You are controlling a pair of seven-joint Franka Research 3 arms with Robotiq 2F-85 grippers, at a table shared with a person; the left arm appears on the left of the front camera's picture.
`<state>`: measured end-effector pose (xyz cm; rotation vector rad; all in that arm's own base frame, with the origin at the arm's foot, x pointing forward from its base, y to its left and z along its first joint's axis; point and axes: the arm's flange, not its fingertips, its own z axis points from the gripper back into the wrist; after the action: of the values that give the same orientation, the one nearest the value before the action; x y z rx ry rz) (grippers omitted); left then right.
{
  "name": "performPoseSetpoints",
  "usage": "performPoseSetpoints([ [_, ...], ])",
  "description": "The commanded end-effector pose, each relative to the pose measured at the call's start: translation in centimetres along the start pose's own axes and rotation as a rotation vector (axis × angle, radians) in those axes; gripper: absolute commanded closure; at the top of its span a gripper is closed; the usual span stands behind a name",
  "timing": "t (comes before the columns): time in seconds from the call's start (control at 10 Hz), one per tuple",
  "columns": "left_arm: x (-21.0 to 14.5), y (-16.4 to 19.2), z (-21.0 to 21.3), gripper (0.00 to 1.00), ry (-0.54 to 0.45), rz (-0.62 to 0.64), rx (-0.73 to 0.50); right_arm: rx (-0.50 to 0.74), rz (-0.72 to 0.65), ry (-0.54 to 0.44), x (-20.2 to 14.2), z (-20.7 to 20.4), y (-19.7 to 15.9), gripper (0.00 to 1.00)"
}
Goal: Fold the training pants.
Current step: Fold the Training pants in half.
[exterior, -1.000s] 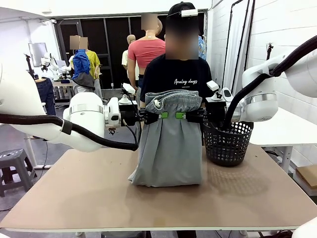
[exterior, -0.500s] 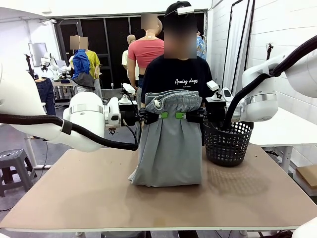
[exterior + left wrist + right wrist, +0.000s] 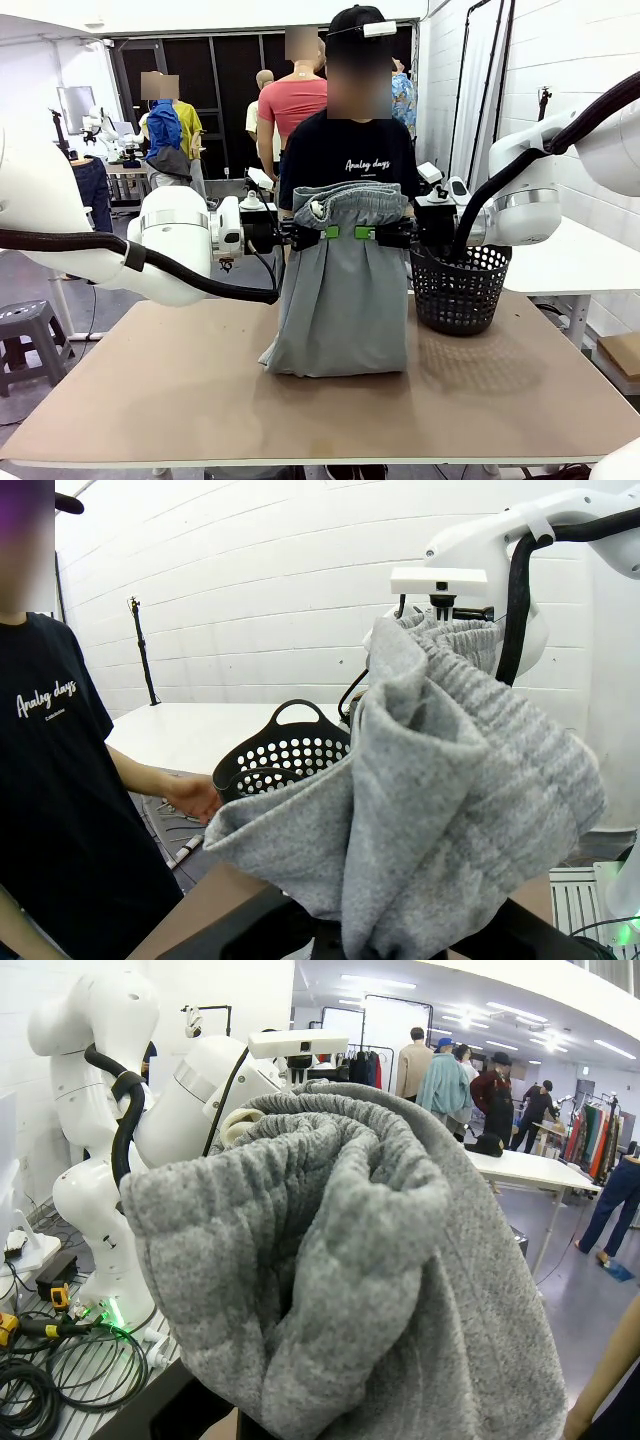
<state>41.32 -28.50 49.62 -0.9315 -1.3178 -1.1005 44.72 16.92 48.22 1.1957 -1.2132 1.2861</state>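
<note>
plain light grey jersey training pants [image 3: 345, 290] hanging long-axis straight down, hem bunched on bench [image 3: 200, 400] | left fingers [image 3: 331, 233] and right fingers [image 3: 364, 233] clenched on waistband, side by side

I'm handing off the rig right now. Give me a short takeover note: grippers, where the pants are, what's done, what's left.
Left gripper: shut on the training pants, just below the waistband, on its own side.
Right gripper: shut on the training pants at the same height, close beside the left one.
Pants: hanging upright between the arms over mid-table, waistband bunched on top, lower end resting crumpled on the tabletop.
Black laundry basket: on the table to the robot's right, the person behind it.
Done: pants lifted and gripped by both arms.
Left: lay them down and fold.
</note>
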Motion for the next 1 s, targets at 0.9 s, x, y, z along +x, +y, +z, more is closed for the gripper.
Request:
performPoseSetpoints([
  [0.9,0.0,0.0,0.0,1.0,0.0,0.0,0.0,0.0,0.0,0.0,0.0,0.0,0.0,1.0],
])
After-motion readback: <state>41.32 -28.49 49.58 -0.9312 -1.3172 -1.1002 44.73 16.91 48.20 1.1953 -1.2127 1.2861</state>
